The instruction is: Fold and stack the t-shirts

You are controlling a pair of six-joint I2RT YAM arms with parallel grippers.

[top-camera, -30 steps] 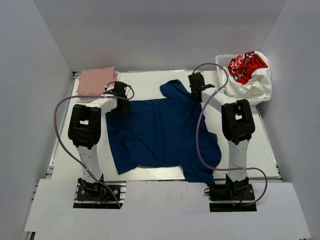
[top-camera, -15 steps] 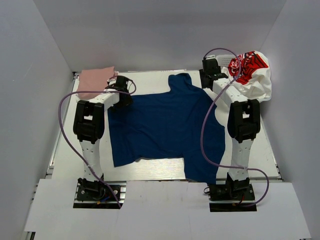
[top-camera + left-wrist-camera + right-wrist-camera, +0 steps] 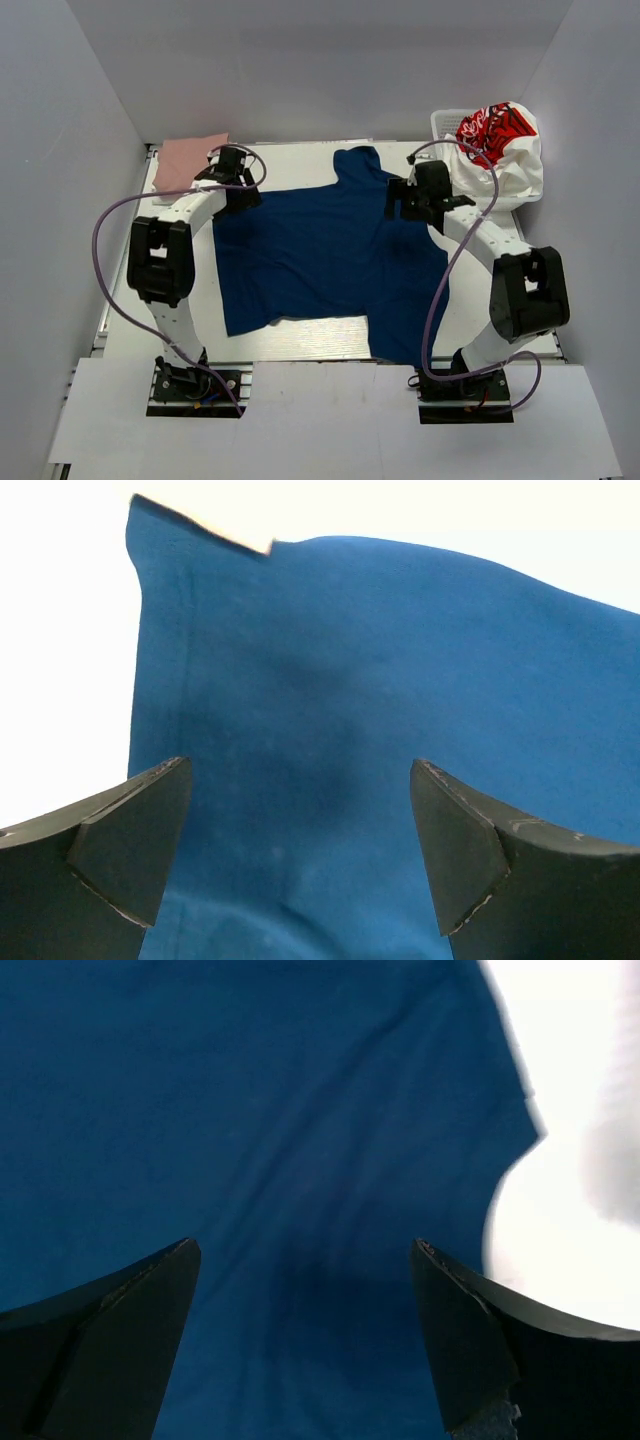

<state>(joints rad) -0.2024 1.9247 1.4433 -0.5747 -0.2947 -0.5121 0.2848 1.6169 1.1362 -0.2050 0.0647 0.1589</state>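
Table [image 3: 300,165]: white, flat top.
Middle: navy t-shirt [image 3: 330,260] spread open and lightly wrinkled, one part pointing toward the far edge, another reaching the near edge.
Far left corner: pink t-shirt [image 3: 190,158], folded.
Far right corner: white lattice basket [image 3: 445,122].

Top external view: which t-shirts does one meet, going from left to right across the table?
dusty-pink t-shirt → navy t-shirt → white t-shirt with red print
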